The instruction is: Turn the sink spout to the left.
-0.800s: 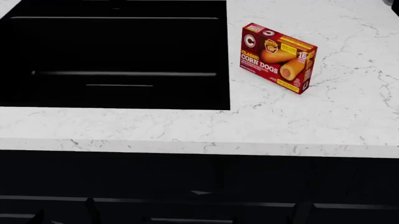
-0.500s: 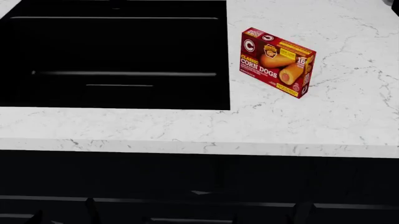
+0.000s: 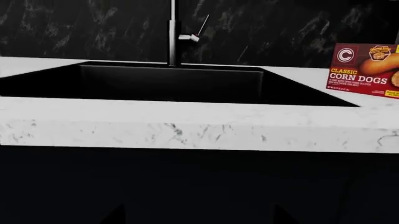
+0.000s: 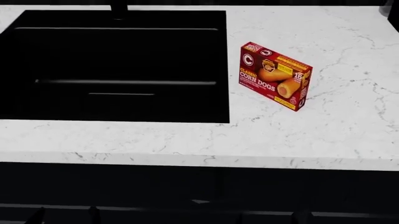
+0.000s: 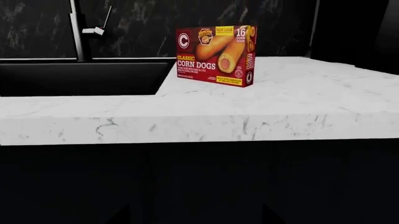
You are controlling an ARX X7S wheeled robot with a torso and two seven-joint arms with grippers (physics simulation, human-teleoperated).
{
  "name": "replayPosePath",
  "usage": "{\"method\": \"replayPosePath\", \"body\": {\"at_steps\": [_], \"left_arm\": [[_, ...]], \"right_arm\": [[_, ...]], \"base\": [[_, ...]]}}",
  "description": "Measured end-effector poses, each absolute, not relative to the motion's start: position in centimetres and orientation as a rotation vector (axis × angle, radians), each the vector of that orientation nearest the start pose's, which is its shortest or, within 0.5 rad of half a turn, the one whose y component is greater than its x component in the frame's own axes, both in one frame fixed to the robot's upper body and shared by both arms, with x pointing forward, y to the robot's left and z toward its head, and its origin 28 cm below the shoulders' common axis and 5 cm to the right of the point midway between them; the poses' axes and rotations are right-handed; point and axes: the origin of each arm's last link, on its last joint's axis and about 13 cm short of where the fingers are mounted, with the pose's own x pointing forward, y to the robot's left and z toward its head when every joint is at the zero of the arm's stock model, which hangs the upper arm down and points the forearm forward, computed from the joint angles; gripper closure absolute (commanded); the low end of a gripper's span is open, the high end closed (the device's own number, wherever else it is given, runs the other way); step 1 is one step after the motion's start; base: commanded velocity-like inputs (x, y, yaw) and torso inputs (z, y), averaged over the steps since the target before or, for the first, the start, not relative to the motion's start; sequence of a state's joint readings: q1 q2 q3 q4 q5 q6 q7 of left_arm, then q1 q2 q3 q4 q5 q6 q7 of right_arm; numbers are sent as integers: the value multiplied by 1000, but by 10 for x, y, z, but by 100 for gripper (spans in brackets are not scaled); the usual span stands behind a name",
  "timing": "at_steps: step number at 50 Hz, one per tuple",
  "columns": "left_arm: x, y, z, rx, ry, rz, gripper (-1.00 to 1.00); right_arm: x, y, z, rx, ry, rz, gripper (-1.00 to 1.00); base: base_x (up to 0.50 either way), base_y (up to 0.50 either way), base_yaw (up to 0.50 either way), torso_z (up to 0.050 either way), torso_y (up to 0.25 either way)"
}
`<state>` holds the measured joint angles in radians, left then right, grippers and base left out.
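The sink spout [image 3: 173, 32] is a black upright stem behind the black basin [image 3: 187, 84]; its upper neck runs out of frame. It also shows in the right wrist view [image 5: 78, 32], and only its base shows in the head view [image 4: 118, 7]. A thin pale lever [image 3: 201, 29] sticks out beside the stem. My left gripper [image 3: 198, 217] and right gripper [image 5: 195, 217] are both open and empty. They hang low in front of the dark cabinet, below the counter edge and far from the spout.
A red corn dogs box [image 4: 274, 82] stands on the white marble counter [image 4: 311, 135] to the right of the basin [image 4: 124, 56]. A dark marbled wall rises behind the sink. The counter's front edge [image 3: 199, 130] lies between my grippers and the sink.
The head view has shifted so the counter sits lower in frame. The basin's back rim and the spout base now show at the top.
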<state>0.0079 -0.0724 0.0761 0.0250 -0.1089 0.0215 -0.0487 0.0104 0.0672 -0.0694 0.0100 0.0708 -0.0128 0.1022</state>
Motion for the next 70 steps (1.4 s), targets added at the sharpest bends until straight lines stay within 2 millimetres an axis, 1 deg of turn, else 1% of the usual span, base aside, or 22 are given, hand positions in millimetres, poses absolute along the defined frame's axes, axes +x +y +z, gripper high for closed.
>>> {"method": "replayPosePath", "body": {"at_steps": [20, 28, 33, 41, 57, 64, 70], "left_arm": [[208, 206, 18, -50, -32, -32, -100], [207, 208, 25, -47, -63, -14, -100], [206, 210, 33, -41, -87, -7, -100], [205, 213, 52, -30, -128, 11, -100], [209, 223, 92, -2, -205, 43, -100], [213, 229, 107, 13, -238, 62, -100], [214, 233, 116, 24, -259, 82, -100]], "right_arm": [[212, -99, 14, -4, -10, -43, -100], [211, -99, 21, -6, -25, -55, -100], [211, -101, 31, -13, -44, -61, -100], [211, -105, 54, -24, -82, -81, -100], [215, -117, 99, -59, -164, -125, -100], [218, -125, 113, -74, -194, -159, -100], [221, -130, 123, -77, -213, -188, -100]], "base": [[0, 0, 0, 50, 0], [0, 0, 0, 0, 0], [0, 0, 0, 0, 0], [0, 0, 0, 0, 0], [0, 0, 0, 0, 0], [0, 0, 0, 0, 0], [0, 0, 0, 0, 0]]}}
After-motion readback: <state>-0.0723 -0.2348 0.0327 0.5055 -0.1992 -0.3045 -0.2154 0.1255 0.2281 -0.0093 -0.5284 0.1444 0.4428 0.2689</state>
